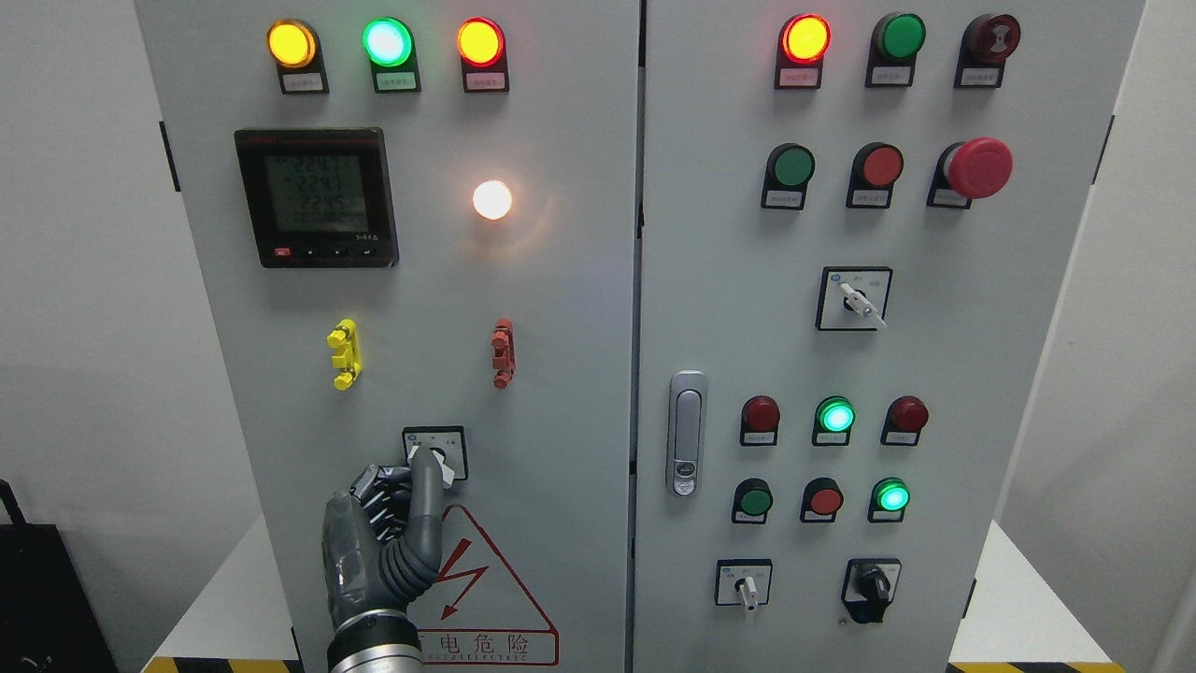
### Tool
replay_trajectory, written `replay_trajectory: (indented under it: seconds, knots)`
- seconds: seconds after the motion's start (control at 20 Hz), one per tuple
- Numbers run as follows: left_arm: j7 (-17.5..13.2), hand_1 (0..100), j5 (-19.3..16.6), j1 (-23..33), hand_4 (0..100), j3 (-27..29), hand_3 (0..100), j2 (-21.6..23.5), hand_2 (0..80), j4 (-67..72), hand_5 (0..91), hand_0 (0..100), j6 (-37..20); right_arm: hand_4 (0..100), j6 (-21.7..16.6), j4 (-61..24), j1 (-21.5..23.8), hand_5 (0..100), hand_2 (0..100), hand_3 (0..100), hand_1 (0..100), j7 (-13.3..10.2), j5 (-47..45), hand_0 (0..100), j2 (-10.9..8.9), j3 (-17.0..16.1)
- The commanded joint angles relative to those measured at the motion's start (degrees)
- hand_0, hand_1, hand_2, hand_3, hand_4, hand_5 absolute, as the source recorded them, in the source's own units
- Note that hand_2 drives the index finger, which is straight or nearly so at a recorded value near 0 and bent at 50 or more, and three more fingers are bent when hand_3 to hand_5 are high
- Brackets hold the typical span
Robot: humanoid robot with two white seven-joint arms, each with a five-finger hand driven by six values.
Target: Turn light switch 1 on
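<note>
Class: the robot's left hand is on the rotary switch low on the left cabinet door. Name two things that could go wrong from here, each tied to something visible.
1. The left hand meets the rotary switch with fingertips only, so it may slip off before the knob turns.
2. The hand hides most of the knob, so checking its position is hard; the white lamp above already glows, so it may not confirm success.

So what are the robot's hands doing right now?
Left hand: fingers curled, fingertip touching the small white-handled rotary switch.
Right hand: not in view.
</note>
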Motion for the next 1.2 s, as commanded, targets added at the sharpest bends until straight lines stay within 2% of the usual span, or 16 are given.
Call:
replay_trajectory:
  seconds: [0.0, 0.4, 0.9, 1.15]
  knots:
    - [-0.4, 39, 0.0, -0.1, 90, -0.3, 89, 0.0, 61.6, 0.0, 78.1, 33, 0.0, 0, 0.0, 0.0, 0.0, 0, 0, 0, 0, 0.0, 0.0, 0, 0.01, 0.0]
    - [-0.5, 39, 0.0, 0.5, 91, -0.3, 89, 0.1, 62.1, -0.1, 78.3, 27, -0.2, 0, 0.0, 0.0, 0.0, 0, 0, 0, 0, 0.0, 0.0, 0, -0.08, 0.0]
    - [-0.5, 38, -0.1, 2.9, 91, -0.3, 91, 0.4, 62.6, -0.5, 78.3, 27, -1.5, 0, 0.0, 0.0, 0.0, 0, 0, 0, 0, 0.0, 0.0, 0, 0.01, 0.0]
    - [-0.6, 34, -0.1, 7.1, 91, -0.1, 93, 0.8, 63.7, -0.5, 76.9, 28, -8.2, 0, 0.0, 0.0, 0.0, 0, 0, 0, 0, 0.0, 0.0, 0, 0.01, 0.0]
